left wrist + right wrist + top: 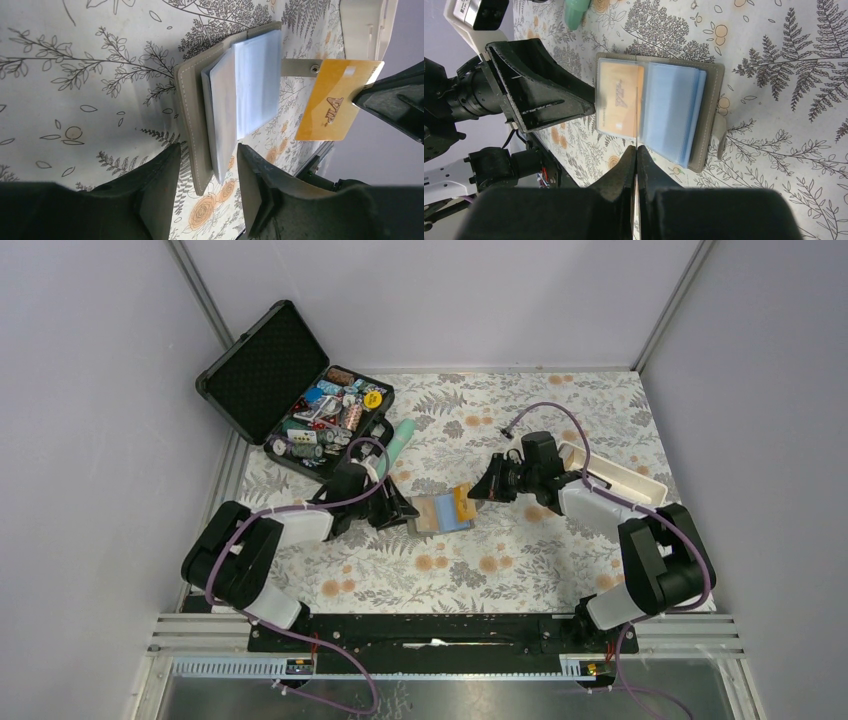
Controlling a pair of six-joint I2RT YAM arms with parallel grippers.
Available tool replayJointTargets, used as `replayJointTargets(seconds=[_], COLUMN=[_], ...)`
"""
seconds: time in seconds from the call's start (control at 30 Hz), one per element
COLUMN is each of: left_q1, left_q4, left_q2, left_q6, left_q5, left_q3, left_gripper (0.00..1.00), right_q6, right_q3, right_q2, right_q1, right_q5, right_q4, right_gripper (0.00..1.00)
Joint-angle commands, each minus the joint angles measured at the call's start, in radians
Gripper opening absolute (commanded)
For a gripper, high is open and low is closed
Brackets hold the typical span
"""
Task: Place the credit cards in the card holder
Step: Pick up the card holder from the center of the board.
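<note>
The card holder [440, 515] lies open on the flowered cloth, grey cover [192, 115] down and clear sleeves [674, 105] fanned up. My left gripper [405, 510] straddles its left edge. In the left wrist view the jaws [207, 150] stand half closed around cover and sleeves, with slim gaps on both sides. My right gripper [482, 490] [636, 149] is shut on an orange-yellow credit card [330, 100] [463, 502], held on edge just above the sleeves. Orange also shows on the holder's left page [619, 100]; card or reflection, I cannot tell.
An open black case [290, 390] full of small items stands at the back left. A mint-green tube [400, 440] lies beside it. At the right, behind my right arm, lies a white oblong tray [620, 475]. The arms' black rail [440, 625] runs along the near edge.
</note>
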Motion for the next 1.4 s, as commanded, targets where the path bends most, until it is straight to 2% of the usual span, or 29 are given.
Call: replayJointTargets(seconds=[0.0, 0.1, 0.37, 0.77, 0.87, 1.03, 1.23, 1.37], left_q1=[-0.004, -0.004, -0.004, -0.004, -0.004, -0.004, -0.003, -0.003], left_q4=[0.077, 0.080, 0.121, 0.170, 0.178, 0.210, 0.463, 0.674], left_q2=[0.022, 0.030, 0.082, 0.139, 0.151, 0.154, 0.133, 0.120], left_q6=[0.000, 0.003, -0.021, -0.040, -0.043, -0.045, -0.110, -0.175], left_q5=[0.043, 0.044, 0.076, 0.092, 0.096, 0.113, 0.180, 0.220], left_q3=[0.043, 0.049, 0.062, 0.061, 0.062, 0.055, -0.023, -0.085], left_gripper=[0.47, 0.46, 0.30, 0.22, 0.17, 0.00, 0.00, 0.00], right_q6=[-0.010, -0.020, -0.018, -0.032, -0.032, -0.027, 0.004, 0.057], right_q3=[0.029, 0.034, 0.037, 0.041, 0.039, 0.028, -0.007, -0.065], right_q2=[0.012, 0.020, 0.025, -0.003, 0.002, -0.002, -0.070, -0.124], right_q1=[0.009, 0.010, 0.009, 0.009, 0.009, 0.009, 0.008, 0.009], right_q5=[-0.021, -0.015, -0.021, -0.013, -0.013, 0.000, 0.005, -0.028], right_q4=[0.027, 0.014, 0.015, -0.017, -0.017, -0.011, 0.043, 0.156], right_gripper=[0.00, 0.00, 0.00, 0.00, 0.00, 0.00, 0.00, 0.00])
